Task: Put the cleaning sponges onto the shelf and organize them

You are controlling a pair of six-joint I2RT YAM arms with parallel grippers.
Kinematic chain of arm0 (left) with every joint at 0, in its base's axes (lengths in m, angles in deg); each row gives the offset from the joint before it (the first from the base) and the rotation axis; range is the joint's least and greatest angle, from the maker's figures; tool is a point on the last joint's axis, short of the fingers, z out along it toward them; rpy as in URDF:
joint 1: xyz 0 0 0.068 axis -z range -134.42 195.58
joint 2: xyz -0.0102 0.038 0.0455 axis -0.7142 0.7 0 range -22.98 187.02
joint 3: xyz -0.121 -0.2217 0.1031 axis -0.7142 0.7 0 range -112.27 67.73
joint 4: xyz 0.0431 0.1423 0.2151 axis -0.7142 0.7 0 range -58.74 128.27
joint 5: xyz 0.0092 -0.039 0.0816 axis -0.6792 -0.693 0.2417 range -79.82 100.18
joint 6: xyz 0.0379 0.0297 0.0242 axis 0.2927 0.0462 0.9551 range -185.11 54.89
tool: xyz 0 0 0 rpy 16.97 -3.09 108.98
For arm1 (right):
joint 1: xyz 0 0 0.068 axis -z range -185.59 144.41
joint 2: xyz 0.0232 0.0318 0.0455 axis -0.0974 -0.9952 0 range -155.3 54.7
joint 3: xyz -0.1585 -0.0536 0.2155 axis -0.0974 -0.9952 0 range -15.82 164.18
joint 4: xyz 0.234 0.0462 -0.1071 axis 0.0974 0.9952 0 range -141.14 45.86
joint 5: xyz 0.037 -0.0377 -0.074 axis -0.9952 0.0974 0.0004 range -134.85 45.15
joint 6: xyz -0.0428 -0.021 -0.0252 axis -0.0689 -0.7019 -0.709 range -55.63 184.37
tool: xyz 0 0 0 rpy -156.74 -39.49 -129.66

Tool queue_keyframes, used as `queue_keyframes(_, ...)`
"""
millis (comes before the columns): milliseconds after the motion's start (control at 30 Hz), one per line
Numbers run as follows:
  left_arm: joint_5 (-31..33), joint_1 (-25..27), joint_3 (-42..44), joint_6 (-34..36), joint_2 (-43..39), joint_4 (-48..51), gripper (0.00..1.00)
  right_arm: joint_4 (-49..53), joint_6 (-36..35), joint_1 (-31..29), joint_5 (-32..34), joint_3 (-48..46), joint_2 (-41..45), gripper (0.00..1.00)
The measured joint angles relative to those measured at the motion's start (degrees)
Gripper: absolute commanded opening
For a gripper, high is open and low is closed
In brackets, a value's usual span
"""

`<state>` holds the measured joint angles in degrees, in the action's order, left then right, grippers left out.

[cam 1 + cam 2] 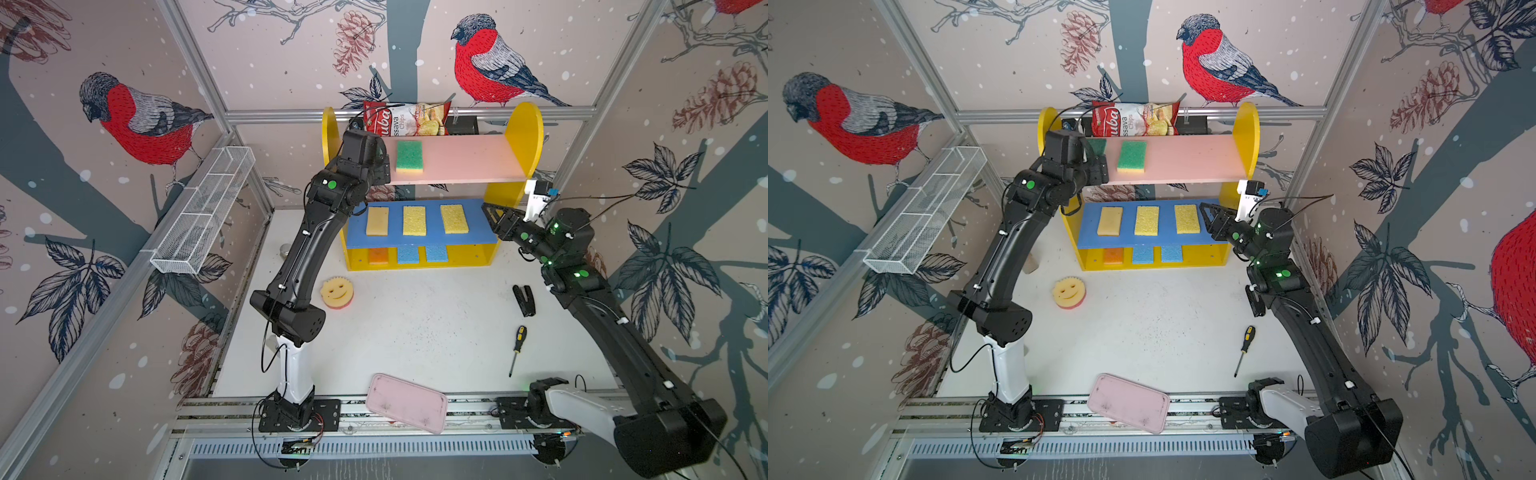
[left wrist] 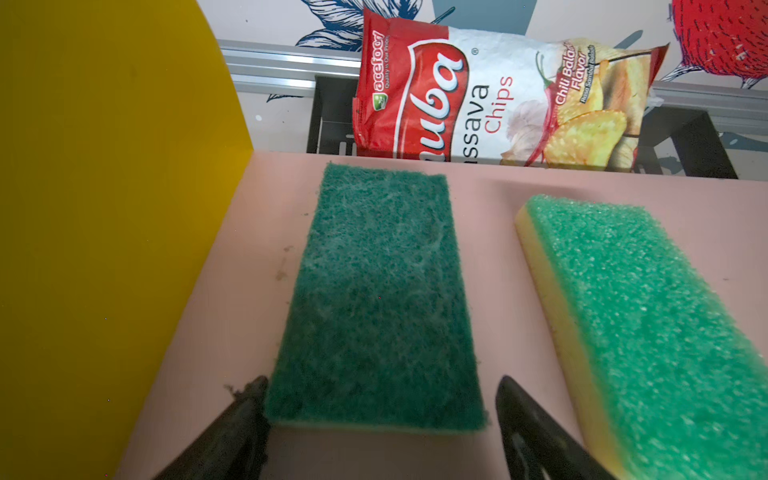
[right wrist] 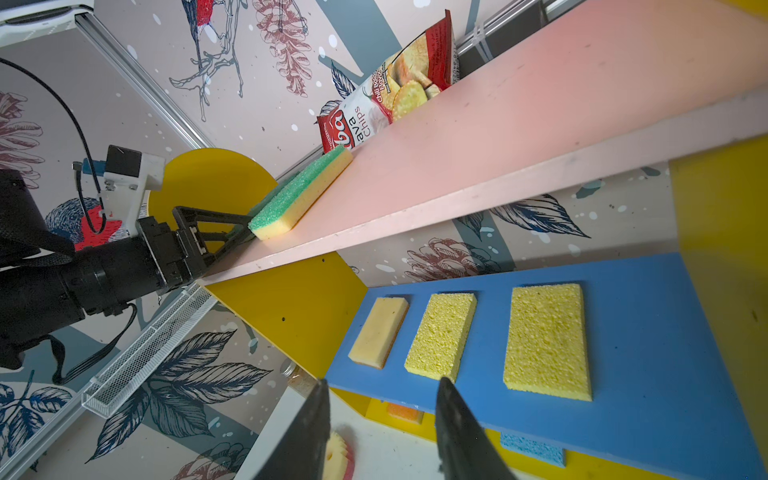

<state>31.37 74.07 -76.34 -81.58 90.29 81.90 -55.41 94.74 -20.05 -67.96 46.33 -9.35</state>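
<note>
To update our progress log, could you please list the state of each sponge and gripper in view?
left gripper, open, straddling the dark green sponge.
right gripper, open, empty.
dark green sponge, flat on the pink board.
light green sponge, flat on the pink board.
smiley sponge, on the table, unshelved.
middle-board sponges, three lying flat.
base sponges, three partly hidden.

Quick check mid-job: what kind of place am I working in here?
Probably a staged robot test cell, not a real home: an aluminium frame boxes in the white tabletop, printed bird wallpaper covers the panels all round, and both arms are bolted to a rail along the front edge.
</note>
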Motion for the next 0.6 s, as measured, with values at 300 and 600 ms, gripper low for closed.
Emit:
queue_keyframes(300, -0.13, 0.22, -0.24, -0.02, 0.07, -0.04, 0.83, -0.15, 1.05, 0.28, -0.39, -0.35, -0.39, 0.42)
queue_keyframes(600, -1.64, 0.55, -0.31, -0.11, -4.28, 1.16, 0.87, -0.37, 1.05, 0.48, -0.61, -0.92, -0.66, 0.43)
